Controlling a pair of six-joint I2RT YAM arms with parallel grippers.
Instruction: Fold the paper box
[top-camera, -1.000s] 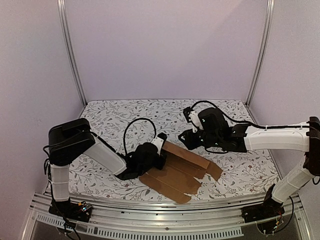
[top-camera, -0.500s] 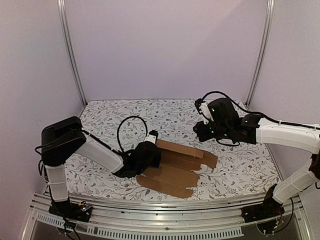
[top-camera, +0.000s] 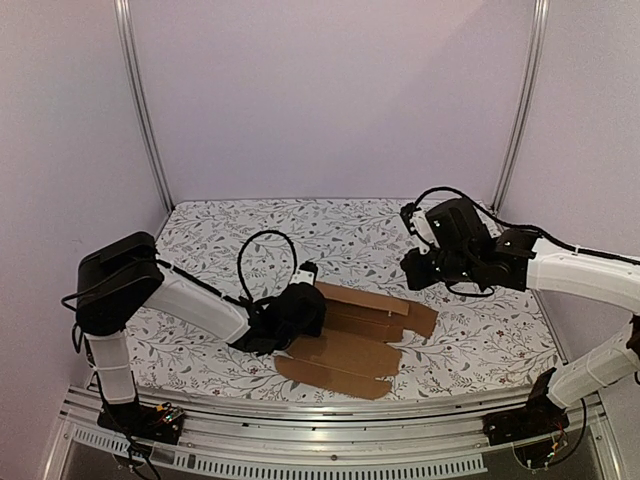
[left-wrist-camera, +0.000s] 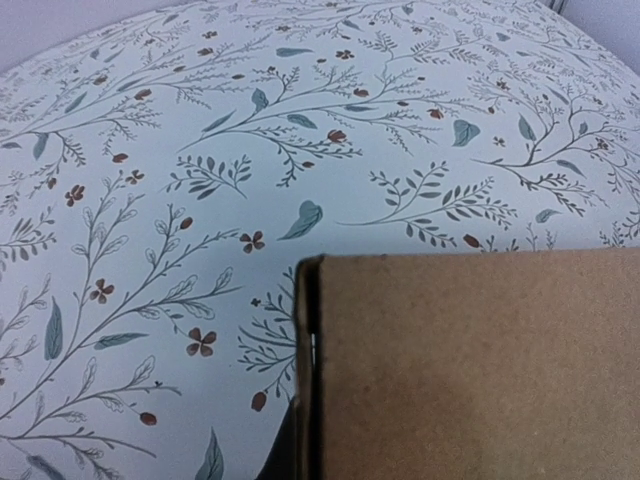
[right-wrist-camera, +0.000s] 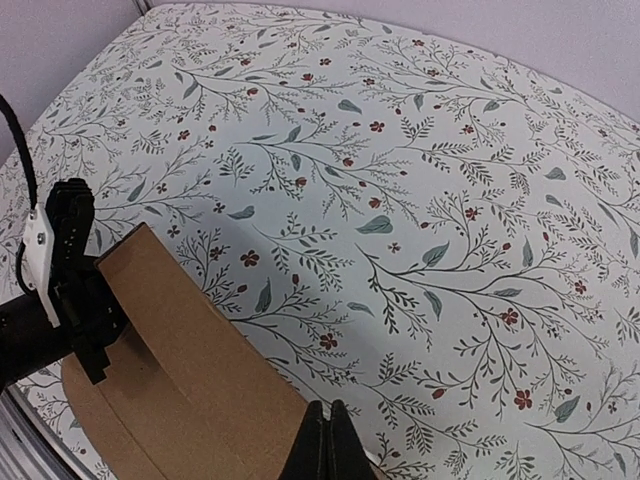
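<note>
While left gripper (top-camera: 308, 305) jaws pinch paper box (top-camera: 350, 352) edge, right gripper (right-wrist-camera: 325, 432) jaws clenched, empty; cardboard likely light, stiff: take flap edges.

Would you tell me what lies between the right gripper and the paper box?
Only bare flowered tablecloth; the top view shows the right gripper apart from the paper box, with nothing else in the gap.

Left pincer (top-camera: 305, 300) low, clamped; right pincer (right-wrist-camera: 326, 415) closed (hovering, 2 fingers (right-wrist-camera: 312, 452) touching).
</note>
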